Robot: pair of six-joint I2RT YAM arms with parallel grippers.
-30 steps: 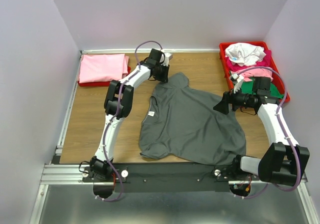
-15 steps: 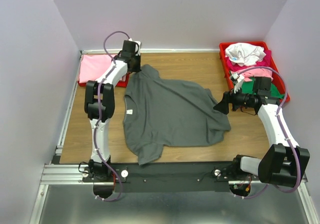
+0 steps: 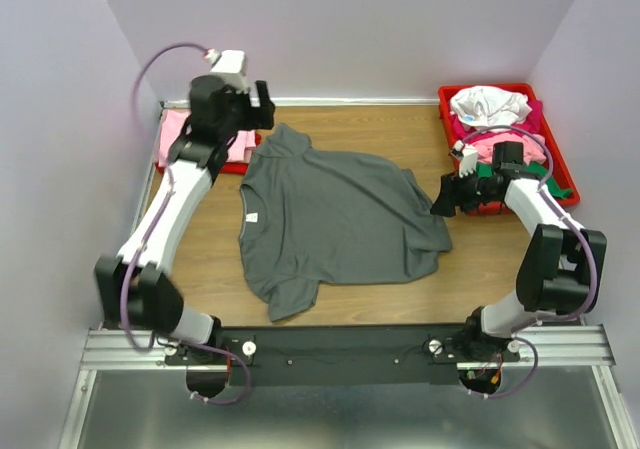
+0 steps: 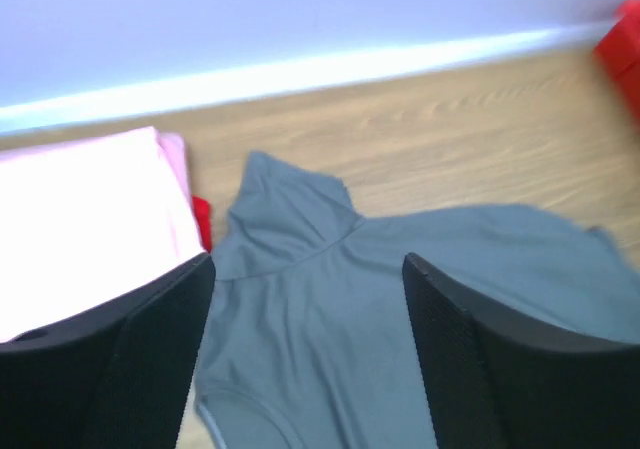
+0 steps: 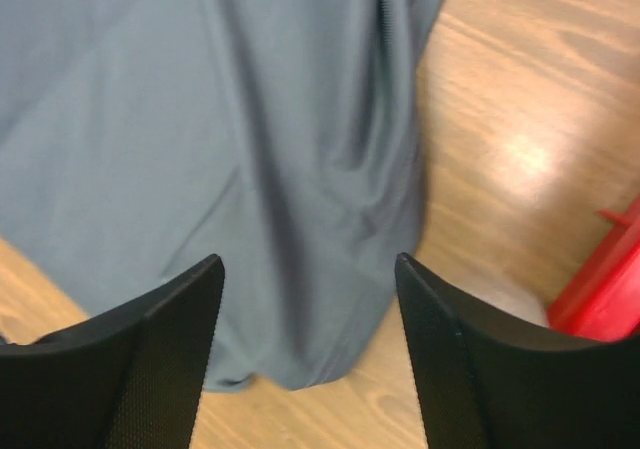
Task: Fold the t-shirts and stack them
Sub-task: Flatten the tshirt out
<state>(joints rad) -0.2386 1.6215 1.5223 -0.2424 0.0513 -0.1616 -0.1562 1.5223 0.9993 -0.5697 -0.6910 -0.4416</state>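
A large dark grey t-shirt (image 3: 340, 219) lies spread on the wooden table, its white neck label (image 3: 251, 217) on the left. My left gripper (image 3: 262, 109) hovers open above the shirt's far-left sleeve, holding nothing. In the left wrist view the gripper (image 4: 308, 269) frames the grey t-shirt (image 4: 400, 299) below, with a folded pink t-shirt (image 4: 80, 219) to its left. My right gripper (image 3: 440, 201) stands open at the shirt's right edge. In the right wrist view the gripper (image 5: 308, 269) is over the bunched grey hem (image 5: 200, 119), touching nothing.
A red tray (image 3: 233, 161) at the far left holds the folded pink t-shirt (image 3: 180, 129). Another red tray (image 3: 446, 104) at the far right holds a heap of white, pink and green shirts (image 3: 490, 109). Its corner (image 5: 600, 289) shows in the right wrist view. Walls close the far and side edges.
The left gripper dragged the grey shirt leftward, then opened, let go of the sleeve and rose toward the far left. The right gripper shifted slightly farther along the shirt's right edge.
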